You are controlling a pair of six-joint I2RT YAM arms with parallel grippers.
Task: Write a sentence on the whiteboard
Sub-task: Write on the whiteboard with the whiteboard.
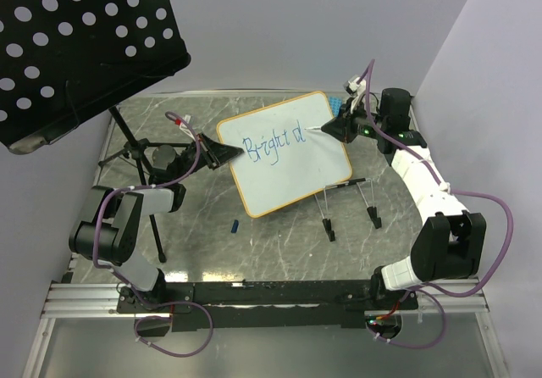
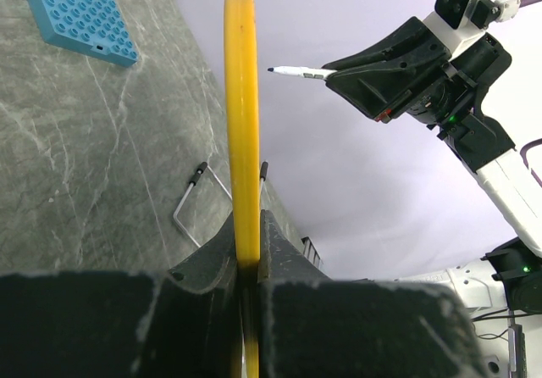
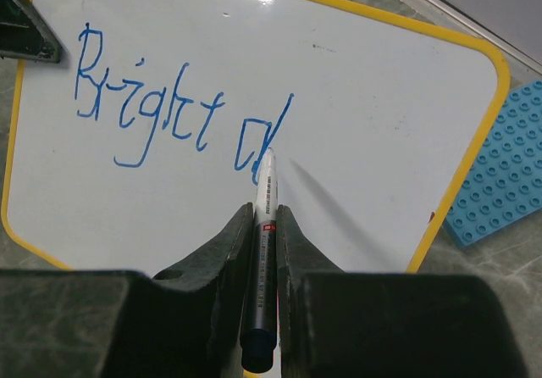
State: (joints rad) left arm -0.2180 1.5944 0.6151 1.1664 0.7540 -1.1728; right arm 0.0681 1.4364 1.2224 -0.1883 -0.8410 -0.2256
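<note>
The right gripper (image 3: 265, 215) is clamped on a white marker (image 3: 266, 179) whose tip hovers just off the whiteboard (image 3: 364, 115) at the blue sentence (image 3: 161, 111), reading "Bright d". The left gripper (image 2: 247, 230) pinches the board's yellow rim, holding it tilted above the marble table (image 1: 279, 247), near a blue studded plate (image 3: 500, 175).

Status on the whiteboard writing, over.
Left gripper shut on the edge of the yellow-rimmed glossy white whiteboard. Right gripper shut on the white marker pen, tip just off the board. Blue handwritten sentence reads "Bright d" so far. Nothing blocking the pen.
</note>
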